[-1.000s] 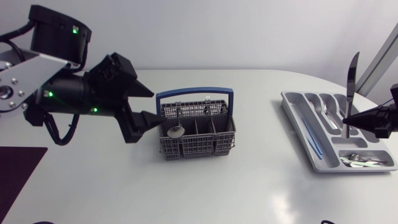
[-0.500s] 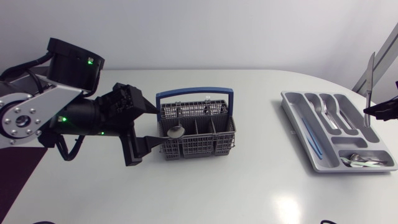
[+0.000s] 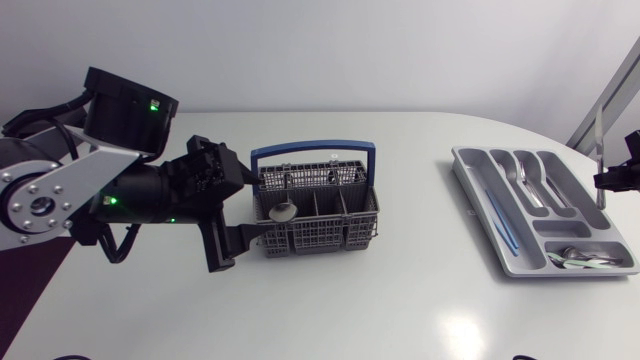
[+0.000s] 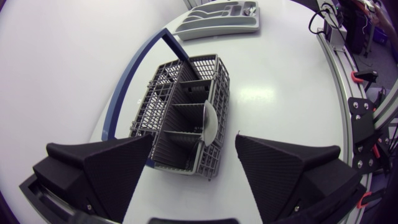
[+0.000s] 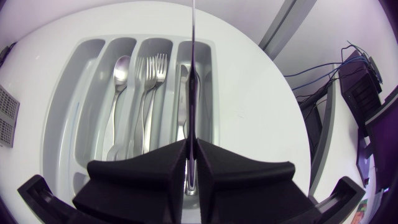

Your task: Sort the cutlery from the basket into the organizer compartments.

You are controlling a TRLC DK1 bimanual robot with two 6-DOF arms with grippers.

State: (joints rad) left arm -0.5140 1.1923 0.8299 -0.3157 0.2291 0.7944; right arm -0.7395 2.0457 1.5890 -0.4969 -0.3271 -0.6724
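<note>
The grey cutlery basket [image 3: 330,222] with a blue handle [image 3: 314,149] stands mid-table; a spoon [image 3: 281,211] leans in a front cell. My left gripper [image 3: 242,205] is open at the basket's left end, its fingers level with the end wall. From the left wrist the basket [image 4: 180,112] and spoon bowl [image 4: 210,121] lie just ahead of the open left gripper [image 4: 193,168]. At the far right, my right gripper [image 3: 612,180] is shut on a table knife [image 3: 600,130] held upright over the grey organizer [image 3: 478,185]. In the right wrist view the knife [image 5: 194,74] rises from the right gripper [image 5: 193,165] above the organizer's [image 5: 62,124] rightmost long slot.
The organizer holds a spoon [image 5: 118,74], forks [image 5: 152,81] and another knife [image 5: 181,106] in its long slots, a thin blue stick [image 3: 500,222] in the left slot, and small spoons [image 3: 580,258] in the front cell. Bare white table lies between basket and organizer.
My right arm has drawn right toward the view's edge, and the knife now shows edge-on. My left arm has shifted slightly right and down beside the basket, gripper still open.
</note>
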